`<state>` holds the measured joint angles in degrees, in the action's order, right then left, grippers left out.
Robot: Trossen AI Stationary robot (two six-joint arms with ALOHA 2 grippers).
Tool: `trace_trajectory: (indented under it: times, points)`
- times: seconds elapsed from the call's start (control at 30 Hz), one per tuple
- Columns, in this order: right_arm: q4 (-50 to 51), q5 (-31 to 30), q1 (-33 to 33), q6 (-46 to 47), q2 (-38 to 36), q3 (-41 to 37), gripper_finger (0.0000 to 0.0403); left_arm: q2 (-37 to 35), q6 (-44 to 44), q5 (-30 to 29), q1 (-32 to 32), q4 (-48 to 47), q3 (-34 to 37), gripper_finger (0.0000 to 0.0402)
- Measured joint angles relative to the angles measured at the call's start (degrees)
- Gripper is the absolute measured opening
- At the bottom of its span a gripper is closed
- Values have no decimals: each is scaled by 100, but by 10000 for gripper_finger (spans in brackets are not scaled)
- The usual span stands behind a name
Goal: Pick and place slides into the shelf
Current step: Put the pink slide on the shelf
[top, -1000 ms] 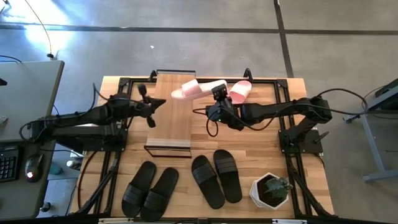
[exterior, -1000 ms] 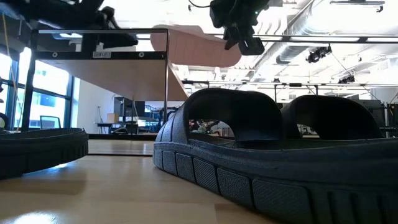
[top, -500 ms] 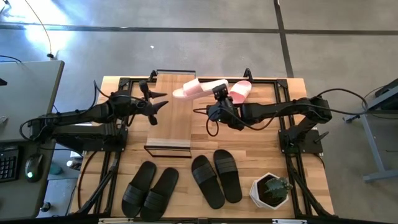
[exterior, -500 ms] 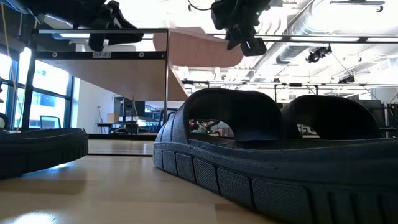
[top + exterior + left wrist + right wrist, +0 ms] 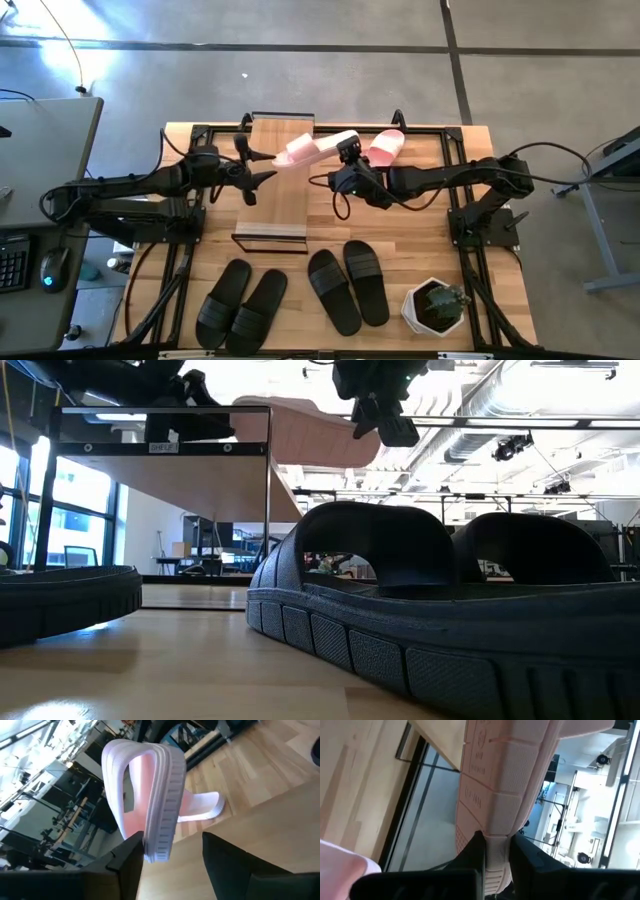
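Since a second before, the left tool (image 5: 252, 174) had spread its fingers and slid closer to the pink slide (image 5: 317, 146). That slide hung above the shelf (image 5: 277, 195), pinched at one end by the right tool (image 5: 349, 152), its long axis running across toward the left tool, whose open jaws straddled its near end without yet closing.

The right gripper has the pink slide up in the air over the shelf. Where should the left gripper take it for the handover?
Probably the free end of the raised pink slide. The right gripper pinches the other end's edge, so come in from the left side over the shelf. The slide is turned on edge, so its thin sole rim faces the open left gripper and should fit between the fingers.
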<state>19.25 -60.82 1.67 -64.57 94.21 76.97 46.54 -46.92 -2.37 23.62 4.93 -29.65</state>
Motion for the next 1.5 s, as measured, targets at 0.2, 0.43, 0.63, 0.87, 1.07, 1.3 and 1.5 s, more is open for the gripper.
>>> trace_trajectory:
  times: [0.2, 0.43, 0.63, 0.87, 1.07, 1.3, 1.5]
  points:
    - [-37, 261, 0, 4, -2, 0, 27, 7, 24, 172, 0, 357, 0, 173]
    - [-38, 338, -2, 25, -2, 0, 27, 9, 332, 438, -1, 470, 0, 163]
    - [-68, 596, -2, 201, -2, 0, 27, 9, 413, 525, -3, 405, 0, 71]
    - [-68, 661, -9, 425, -2, 0, 54, 11, 346, 388, -7, 336, 4, 34]
    - [-31, 905, 16, 761, -16, -1, 100, 5, 107, 134, -11, 168, 4, 20]
    - [-58, 1410, 293, 1035, -181, 0, 127, 17, -275, -645, 4, -39, 15, 20]
    - [-50, 1521, 474, 1329, -547, 0, 130, 11, -708, -1056, -182, -273, 9, 19]
